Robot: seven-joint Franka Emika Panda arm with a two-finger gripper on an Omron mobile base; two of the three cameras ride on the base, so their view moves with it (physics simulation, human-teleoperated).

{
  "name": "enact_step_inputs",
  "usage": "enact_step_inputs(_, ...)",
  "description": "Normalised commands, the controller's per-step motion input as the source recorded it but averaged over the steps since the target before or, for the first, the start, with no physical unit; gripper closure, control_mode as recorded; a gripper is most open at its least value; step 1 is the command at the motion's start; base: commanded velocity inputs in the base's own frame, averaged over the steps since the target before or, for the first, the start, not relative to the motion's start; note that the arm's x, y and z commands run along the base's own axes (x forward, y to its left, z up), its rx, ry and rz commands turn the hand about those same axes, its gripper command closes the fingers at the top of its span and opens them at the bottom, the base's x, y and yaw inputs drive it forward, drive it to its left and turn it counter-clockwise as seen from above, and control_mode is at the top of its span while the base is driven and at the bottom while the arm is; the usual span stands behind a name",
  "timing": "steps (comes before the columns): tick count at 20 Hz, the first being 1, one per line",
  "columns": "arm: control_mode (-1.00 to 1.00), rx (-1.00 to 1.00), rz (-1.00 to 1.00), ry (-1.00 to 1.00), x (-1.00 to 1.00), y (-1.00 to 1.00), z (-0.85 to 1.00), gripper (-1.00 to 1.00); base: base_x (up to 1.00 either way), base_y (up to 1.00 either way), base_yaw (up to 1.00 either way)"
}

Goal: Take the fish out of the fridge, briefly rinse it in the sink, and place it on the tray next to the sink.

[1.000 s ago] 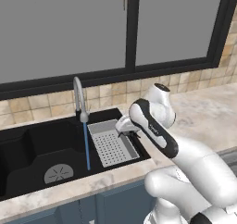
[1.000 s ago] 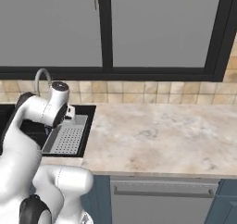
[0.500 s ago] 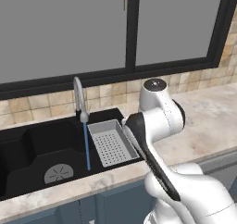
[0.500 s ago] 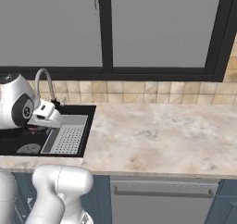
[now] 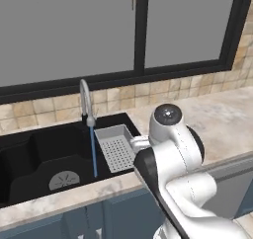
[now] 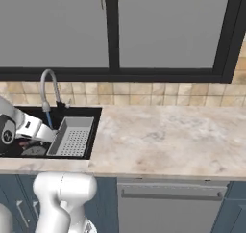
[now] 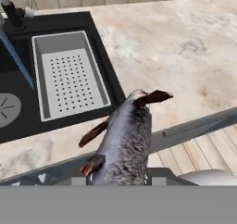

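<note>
- Swung round since half a second ago: white arm [image 5: 175,149] now bulks at centre-right of the left base view, its upper link turned toward the camera, where before it stood taller beside the strainer basket.
- Left base view: black sink [image 5: 29,154] set into the table [image 5: 217,119]; chrome faucet [image 5: 85,97] running a thin blue stream [image 5: 93,151] down toward the round drain [image 5: 64,179]; grey perforated strainer basket [image 5: 116,146] in the right part of the sink, just left of the arm.
- Right base view: same sink [image 6: 89,112] at left edge of a long pale stone table [image 6: 163,140]; strainer basket [image 6: 72,136] in the sink's right end; arm link [image 6: 29,128] reaching in from the left, just beside the basket; faucet [image 6: 47,85] behind.
- Hand view: fish [image 7: 126,137], speckled grey with dark reddish-brown fins and tail, rising from the bottom centre, held up above the table's front edge, near the sink's right rim. Hand [image 7: 121,180] mostly hidden behind the fish body; apparently clamped on the fish, though fingertips cannot be made out. Strainer basket [image 7: 69,75] and drain [image 7: 5,108] beyond, at upper left.
</note>
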Motion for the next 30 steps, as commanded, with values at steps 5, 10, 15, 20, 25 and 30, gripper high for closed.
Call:
enact_step_inputs(5,1.0,0.0,0.0,0.0,0.0,0.0,0.0,1.0,-0.93,0.89,0.0)
enact_step_inputs(10,1.0,0.0,0.0,0.0,0.0,0.0,0.0,1.0,-0.29,1.0,-0.08)
enact_step_inputs(15,1.0,0.0,0.0,0.0,0.0,0.0,0.0,1.0,-0.11,1.0,-0.16)
enact_step_inputs(20,1.0,0.0,0.0,0.0,0.0,0.0,0.0,1.0,-0.16,1.0,-0.21)
enact_step_inputs(25,1.0,0.0,0.0,0.0,0.0,0.0,0.0,1.0,0.29,1.0,-0.16)
enact_step_inputs(30,-1.0,0.03,-0.03,0.0,0.2,0.12,0.01,1.0,0.72,0.64,-0.09)
